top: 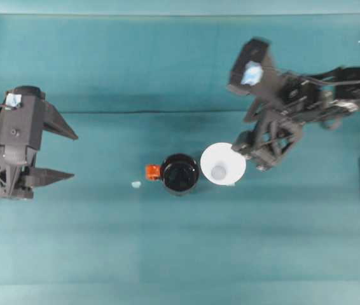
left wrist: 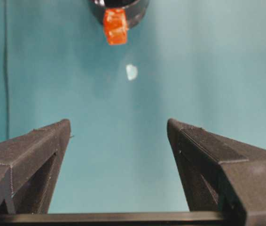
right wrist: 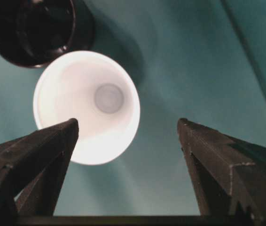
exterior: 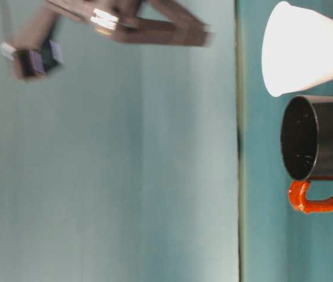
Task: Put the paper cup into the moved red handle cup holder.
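Note:
The white paper cup [top: 222,164] stands upright on the teal table, mouth up, touching or nearly touching the right side of the black red handle cup holder [top: 180,173]. The holder's orange-red handle [top: 152,171] points left. My right gripper [top: 249,157] is open at the cup's right edge. In the right wrist view the paper cup [right wrist: 88,106] lies ahead, toward the left finger [right wrist: 43,155], with the holder [right wrist: 34,28] beyond it. My left gripper [top: 72,155] is open and empty at the far left; its wrist view shows the holder's handle [left wrist: 115,26] far ahead.
A small pale scrap [top: 136,184] lies on the table just left of the handle, and shows as a pale scrap [left wrist: 131,71] in the left wrist view. A fold line [top: 135,112] crosses the teal cloth behind the cups. The table-level view shows the paper cup [exterior: 307,53] beside the holder [exterior: 325,138].

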`<control>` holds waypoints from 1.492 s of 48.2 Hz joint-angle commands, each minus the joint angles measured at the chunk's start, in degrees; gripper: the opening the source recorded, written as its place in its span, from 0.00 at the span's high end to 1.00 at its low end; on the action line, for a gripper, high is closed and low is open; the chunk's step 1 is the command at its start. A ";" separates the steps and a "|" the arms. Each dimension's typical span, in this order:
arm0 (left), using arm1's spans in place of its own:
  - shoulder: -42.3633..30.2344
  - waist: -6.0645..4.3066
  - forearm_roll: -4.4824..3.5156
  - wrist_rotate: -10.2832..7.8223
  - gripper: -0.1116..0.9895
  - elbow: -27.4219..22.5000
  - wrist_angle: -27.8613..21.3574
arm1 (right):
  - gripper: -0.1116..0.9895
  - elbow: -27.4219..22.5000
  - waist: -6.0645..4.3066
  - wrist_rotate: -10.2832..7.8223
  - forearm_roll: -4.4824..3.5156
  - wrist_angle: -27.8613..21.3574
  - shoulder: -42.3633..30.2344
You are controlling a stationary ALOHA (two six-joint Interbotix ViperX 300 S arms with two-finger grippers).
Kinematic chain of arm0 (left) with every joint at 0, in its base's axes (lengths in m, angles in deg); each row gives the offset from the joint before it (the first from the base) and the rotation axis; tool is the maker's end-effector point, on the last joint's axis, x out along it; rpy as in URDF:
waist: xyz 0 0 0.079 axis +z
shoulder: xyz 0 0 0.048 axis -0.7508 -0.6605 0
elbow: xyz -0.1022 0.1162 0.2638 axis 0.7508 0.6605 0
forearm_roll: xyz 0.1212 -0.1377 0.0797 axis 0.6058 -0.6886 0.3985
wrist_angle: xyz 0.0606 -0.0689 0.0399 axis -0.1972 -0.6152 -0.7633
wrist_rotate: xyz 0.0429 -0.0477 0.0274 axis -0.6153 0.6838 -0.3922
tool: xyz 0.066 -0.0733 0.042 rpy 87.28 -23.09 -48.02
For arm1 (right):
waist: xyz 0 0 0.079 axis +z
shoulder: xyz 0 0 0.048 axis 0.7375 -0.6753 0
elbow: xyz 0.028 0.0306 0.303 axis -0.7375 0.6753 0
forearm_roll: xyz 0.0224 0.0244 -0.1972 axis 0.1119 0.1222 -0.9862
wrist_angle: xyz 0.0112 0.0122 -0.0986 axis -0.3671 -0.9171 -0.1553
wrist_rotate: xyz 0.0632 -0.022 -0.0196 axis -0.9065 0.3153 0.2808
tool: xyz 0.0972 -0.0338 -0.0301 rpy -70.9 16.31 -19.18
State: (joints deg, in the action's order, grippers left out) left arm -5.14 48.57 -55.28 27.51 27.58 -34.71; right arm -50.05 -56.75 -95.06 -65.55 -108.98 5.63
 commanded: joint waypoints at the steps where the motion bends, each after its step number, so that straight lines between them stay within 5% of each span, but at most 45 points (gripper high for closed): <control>1: 0.35 -0.09 0.18 0.09 0.09 -0.53 0.18 | 0.02 -0.97 0.44 -0.53 0.26 1.32 -5.01; 24: -0.09 -0.09 0.18 0.18 0.09 -0.44 0.18 | 0.04 -0.88 0.26 -0.53 0.18 3.34 -12.13; 41: -0.09 0.00 0.18 0.09 0.09 -0.44 0.26 | 0.08 -1.05 -0.97 -0.79 0.26 3.69 -12.57; 48: -0.09 0.00 0.18 0.09 0.09 -0.44 0.18 | 0.34 -1.23 -0.97 -0.79 0.44 3.25 -12.57; 59: -0.09 0.00 0.18 0.09 0.09 -0.44 0.26 | 0.86 -2.11 -0.97 -0.70 2.81 3.08 -12.57; 65: -0.09 0.00 0.09 0.09 0.09 -0.44 0.26 | 0.97 -2.37 -0.97 -0.62 3.87 2.02 -12.66; 72: -0.18 0.18 0.18 0.09 0.09 -0.44 0.26 | 0.99 -2.72 -0.88 -0.62 4.04 1.14 -12.57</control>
State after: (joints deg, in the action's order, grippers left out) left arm -5.40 48.57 -55.19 27.60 27.75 -34.71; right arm -51.99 -57.81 -95.15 -61.69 -107.49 -7.65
